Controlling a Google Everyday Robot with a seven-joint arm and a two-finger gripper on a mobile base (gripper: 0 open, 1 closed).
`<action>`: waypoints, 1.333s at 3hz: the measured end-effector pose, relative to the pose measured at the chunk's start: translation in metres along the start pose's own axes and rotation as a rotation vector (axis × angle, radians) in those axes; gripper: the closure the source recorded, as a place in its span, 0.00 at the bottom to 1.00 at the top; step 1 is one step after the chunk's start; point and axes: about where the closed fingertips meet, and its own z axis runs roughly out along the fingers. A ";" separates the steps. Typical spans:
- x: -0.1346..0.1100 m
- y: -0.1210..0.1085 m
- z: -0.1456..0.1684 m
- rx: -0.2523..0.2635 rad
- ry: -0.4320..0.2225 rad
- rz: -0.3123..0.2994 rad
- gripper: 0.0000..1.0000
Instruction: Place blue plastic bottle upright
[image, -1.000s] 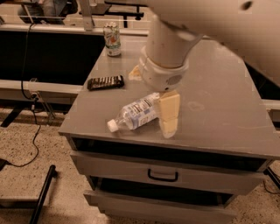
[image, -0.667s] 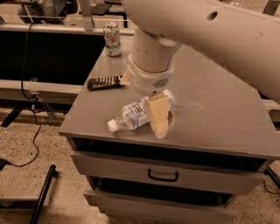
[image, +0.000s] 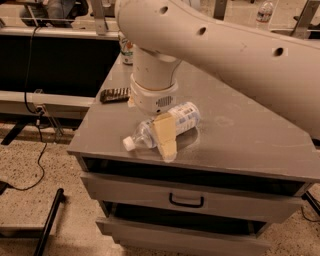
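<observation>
Could roll the lying blue plastic bottle (image: 186, 117) off the cabinet edge (image: 225, 169) near its cap (image: 128, 144), gripper (image: 166, 132) across its middle, not clamped yet.

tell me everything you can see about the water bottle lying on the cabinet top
The water bottle is clear ribbed plastic with a white screw cap and a blue-and-white label. It lies on its side, not upright, on the grey cabinet top near the front edge, with its cap pointing toward the front left corner. The gripper is down over its middle and hides part of the body. It does not hold the bottle yet.
</observation>
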 end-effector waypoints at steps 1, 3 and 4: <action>-0.002 -0.003 0.005 -0.011 -0.023 0.028 0.25; 0.004 -0.004 0.007 0.038 -0.044 0.066 0.79; 0.015 -0.003 -0.018 0.066 -0.121 0.087 1.00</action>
